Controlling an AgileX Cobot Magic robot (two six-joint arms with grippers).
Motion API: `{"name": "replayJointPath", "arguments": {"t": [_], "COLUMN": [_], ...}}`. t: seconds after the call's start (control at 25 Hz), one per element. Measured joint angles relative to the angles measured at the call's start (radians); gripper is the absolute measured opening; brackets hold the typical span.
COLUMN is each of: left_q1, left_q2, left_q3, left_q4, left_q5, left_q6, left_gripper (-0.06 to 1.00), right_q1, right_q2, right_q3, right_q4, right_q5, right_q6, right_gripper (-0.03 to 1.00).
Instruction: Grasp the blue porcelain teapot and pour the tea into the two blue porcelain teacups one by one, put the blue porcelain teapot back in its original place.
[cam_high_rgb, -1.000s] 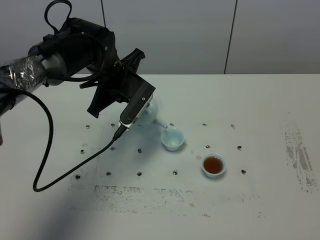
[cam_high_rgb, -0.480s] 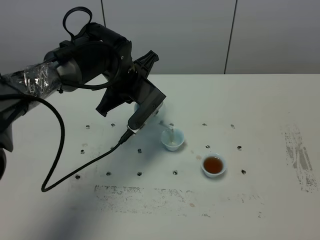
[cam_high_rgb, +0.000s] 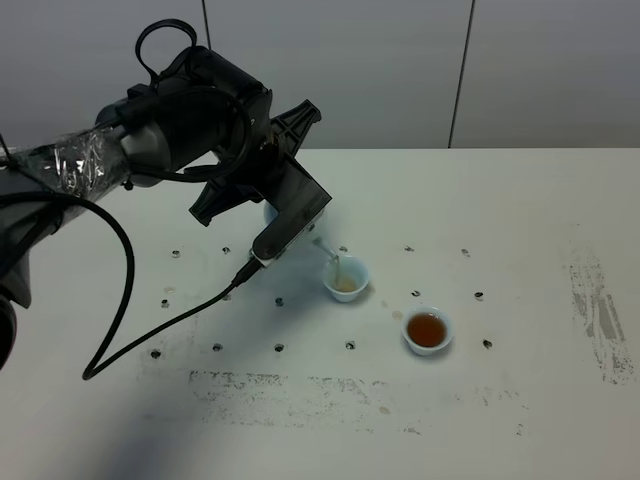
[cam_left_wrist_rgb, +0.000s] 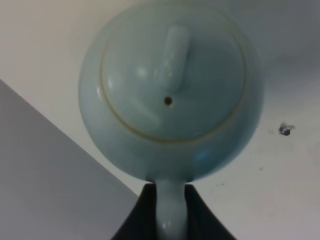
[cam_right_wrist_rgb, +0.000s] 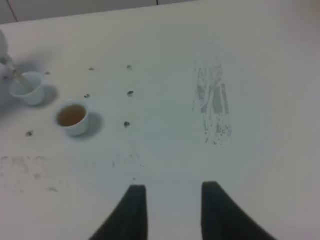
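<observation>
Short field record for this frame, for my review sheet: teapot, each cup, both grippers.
teapot: blue porcelain teapot, tipped, tea running from spout
left gripper: shut on the teapot's handle
cup under spout: partly filled, pale tea
other cup: holds brown tea, standing apart
right gripper: open, empty, above the table

The left arm stretched in from the left, wrist rolled over and tipped downward, the left gripper pinched tight on the teapot handle. The right gripper hung empty, its fingers standing apart.
</observation>
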Motion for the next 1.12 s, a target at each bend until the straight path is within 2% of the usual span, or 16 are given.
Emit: {"name": "replayJointPath", "arguments": {"t": [0.2, 0.68, 1.12], "left_q1": [-0.021, -0.024, -0.033], "left_q2": [0.000, 0.000, 0.000], "left_q3": [0.000, 0.000, 0.000], "left_q4": [0.005, 0.072, 0.077], "left_q5": [-0.012, -0.016, -0.017], "left_q6": [0.000, 0.000, 0.006], "left_gripper": [0.11, 0.11, 0.11], "right_q1": [0.000, 0.000, 0.000], "right_q2": [0.000, 0.000, 0.000], "right_q3": [0.000, 0.000, 0.000], "right_q4": [0.000, 0.000, 0.000], "right_q5": [0.000, 0.000, 0.000], "right_q6": [0.000, 0.000, 0.000], "right_gripper": [0.28, 0.28, 0.28]}}
